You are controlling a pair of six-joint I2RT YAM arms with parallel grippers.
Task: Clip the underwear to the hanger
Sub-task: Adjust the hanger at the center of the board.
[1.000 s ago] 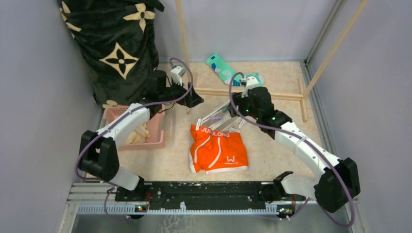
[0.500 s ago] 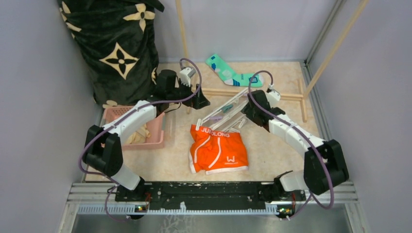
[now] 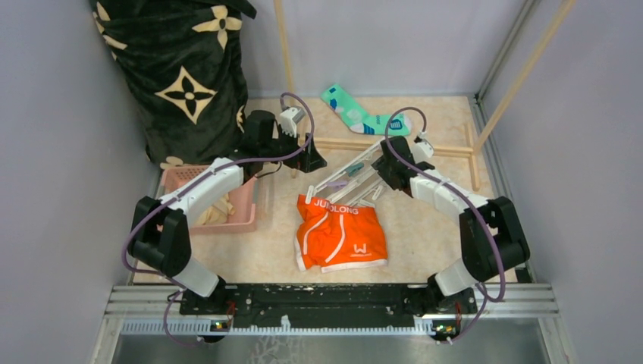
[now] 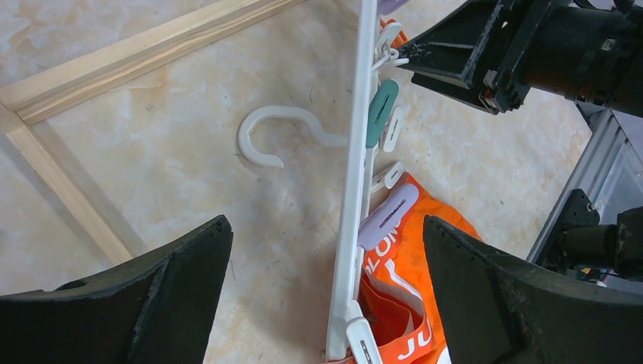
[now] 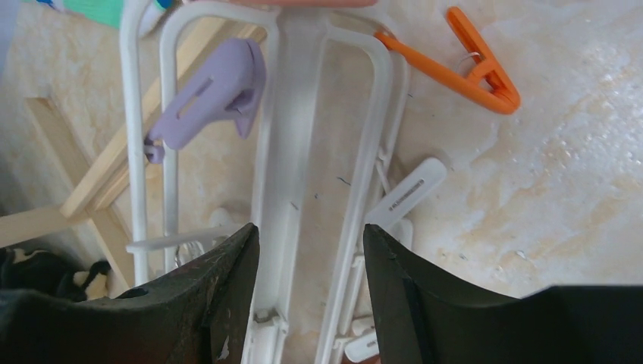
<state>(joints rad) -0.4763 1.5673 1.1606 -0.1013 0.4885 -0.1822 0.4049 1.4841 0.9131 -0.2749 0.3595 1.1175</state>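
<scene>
The underwear (image 3: 340, 232) lies flat mid-table, waistband touching the hanger (image 3: 356, 176) just beyond, seemingly unclipped, while the left gripper (image 4: 326, 250) hovers wide open and the right gripper (image 5: 311, 250) straddles a frame bar, fingers apart.

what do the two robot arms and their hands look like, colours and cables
Both arms have white link shells between chunky black joint housings. The left arm and right arm each carry a looping purple cable. The left hand and right hand each have broad matte black fingers. No sleeves; any markings are too small to read.
</scene>
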